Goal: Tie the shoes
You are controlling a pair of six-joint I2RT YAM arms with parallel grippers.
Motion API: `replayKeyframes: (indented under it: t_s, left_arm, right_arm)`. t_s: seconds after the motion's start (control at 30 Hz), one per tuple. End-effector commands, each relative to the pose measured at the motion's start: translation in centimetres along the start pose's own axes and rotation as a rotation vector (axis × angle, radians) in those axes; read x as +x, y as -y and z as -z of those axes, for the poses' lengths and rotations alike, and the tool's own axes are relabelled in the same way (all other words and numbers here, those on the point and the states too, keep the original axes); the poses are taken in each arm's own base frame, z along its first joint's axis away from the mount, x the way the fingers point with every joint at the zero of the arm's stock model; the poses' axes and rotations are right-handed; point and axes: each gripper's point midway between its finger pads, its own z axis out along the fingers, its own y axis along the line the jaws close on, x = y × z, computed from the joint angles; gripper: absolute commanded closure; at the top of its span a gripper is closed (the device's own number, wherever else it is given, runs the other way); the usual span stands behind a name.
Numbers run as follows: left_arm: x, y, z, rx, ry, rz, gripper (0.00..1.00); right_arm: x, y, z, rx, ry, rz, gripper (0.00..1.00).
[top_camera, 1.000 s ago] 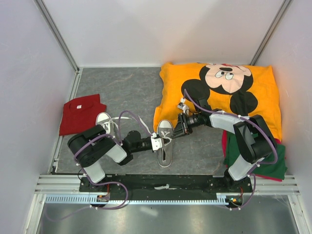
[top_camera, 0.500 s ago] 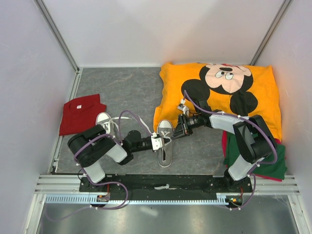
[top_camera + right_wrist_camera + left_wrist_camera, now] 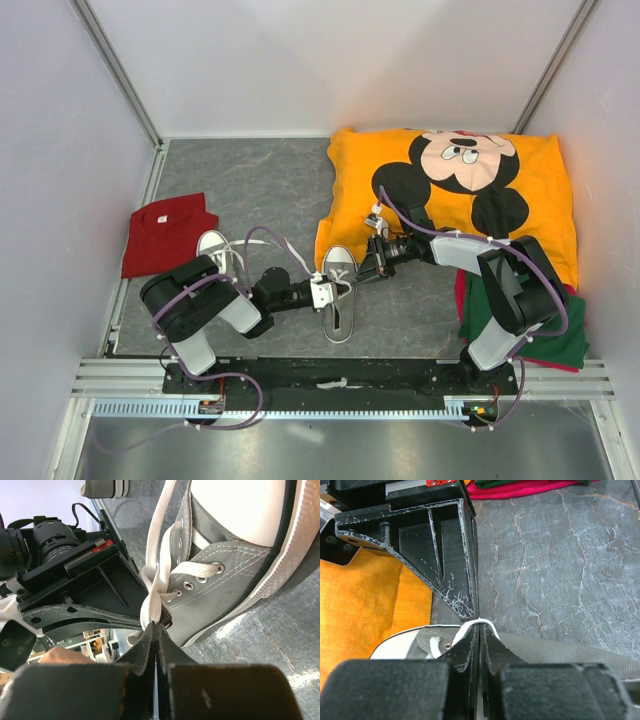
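Enclosed by white panel walls (image 3: pixel 330 60), floored with grey marbled table (image 3: pixel 260 180)
Far right: large orange cloth (image 3: pixel 350 170), Mickey Mouse print
Left: folded red garment (image 3: pixel 168 232)
Near right: green garment (image 3: pixel 572 338) over pink garment (image 3: pixel 530 489)
Mid-table: grey shoe (image 3: pixel 339 300), white toe cap just beside orange cloth
Second shoe (image 3: pixel 213 250) next to red garment, partly behind left arm
Left gripper (image 3: pixel 479 630) clenched on white lace (image 3: pixel 155 587) over mid-table shoe
Right gripper (image 3: pixel 156 627) pinched tight on lace just below crossing, tip to tip with left

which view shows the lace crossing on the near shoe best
Right wrist: the laces cross in close-up beside the eyelets. Left wrist shows only a loop of them at the shut left tool. Top external shows them too small.
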Motion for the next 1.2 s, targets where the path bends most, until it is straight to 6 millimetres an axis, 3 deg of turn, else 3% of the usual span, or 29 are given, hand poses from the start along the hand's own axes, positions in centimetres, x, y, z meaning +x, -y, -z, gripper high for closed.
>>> replayKeyframes:
  t_s: [0.0, 0.17, 0.2, 0.3, 0.33, 0.37, 0.5, 0.63, 0.67, 0.73, 0.77, 0.8, 0.9, 1.03, 1.07, 1.17]
  left_arm:
    - [-3.9, -2.2, -0.4, -0.069, 0.135, -0.134, 0.82]
    - [-3.5, -1.6, 0.9, -0.054, 0.096, -0.171, 0.76]
    - [-2.7, -1.2, 1.2, -0.040, 0.060, -0.162, 0.76]
    - [-3.1, -1.2, 1.8, -0.032, 0.044, -0.172, 0.71]
    - [-2.1, -0.6, 2.1, -0.002, 0.001, -0.163, 0.70]
    - [-2.6, -0.7, 2.3, -0.001, 0.007, -0.173, 0.66]
    - [-1.5, 0.2, 4.0, 0.034, -0.046, -0.194, 0.55]
    - [-1.2, 0.4, 5.5, 0.075, -0.090, -0.185, 0.49]
    - [-0.2, 1.0, 6.2, 0.104, -0.136, -0.149, 0.48]
    - [-2.0, 0.1, 7.0, 0.103, -0.079, -0.147, 0.44]
    - [-1.7, 0.8, 7.5, 0.133, -0.106, -0.119, 0.41]
    - [-3.2, 0.1, 7.5, 0.131, -0.087, -0.154, 0.41]
    - [-2.5, -1.3, 8.6, 0.150, -0.192, -0.172, 0.41]
    - [1.3, -4.6, 11.9, 0.193, -0.338, -0.119, 0.44]
    - [1.2, -6.3, 11.9, 0.191, -0.364, -0.144, 0.45]
    - [4.3, -8.2, 12.8, 0.221, -0.476, -0.082, 0.46]
  right_arm:
    - [0.0, -1.1, 0.4, -0.007, 0.003, 0.056, 1.00]
    - [-0.4, -0.9, 0.9, 0.036, 0.032, 0.079, 1.00]
    - [-0.4, -0.8, 1.0, 0.045, 0.036, 0.077, 1.00]
    - [-0.7, -0.8, 1.1, 0.055, 0.044, 0.086, 1.00]
    - [-0.9, -0.8, 1.1, 0.059, 0.049, 0.091, 1.00]
    - [-1.0, -0.9, 1.2, 0.060, 0.053, 0.095, 1.00]
    - [-1.3, -0.8, 1.3, 0.079, 0.059, 0.117, 1.00]
    - [-1.4, -0.8, 1.5, 0.097, 0.060, 0.139, 1.00]
    - [-1.4, -0.8, 1.6, 0.101, 0.061, 0.147, 1.00]
    - [-1.4, -0.9, 1.7, 0.106, 0.058, 0.157, 1.00]
    - [-1.4, -1.0, 1.8, 0.110, 0.061, 0.164, 1.00]
    - [-1.4, -1.0, 2.0, 0.115, 0.059, 0.165, 1.00]
    - [-1.4, -0.9, 2.2, 0.136, 0.056, 0.187, 1.00]
    - [-1.4, -1.0, 2.5, 0.153, 0.047, 0.210, 1.00]
    - [-1.5, -0.9, 2.5, 0.158, 0.045, 0.219, 1.00]
    - [-1.4, -0.9, 2.7, 0.174, 0.039, 0.227, 1.00]
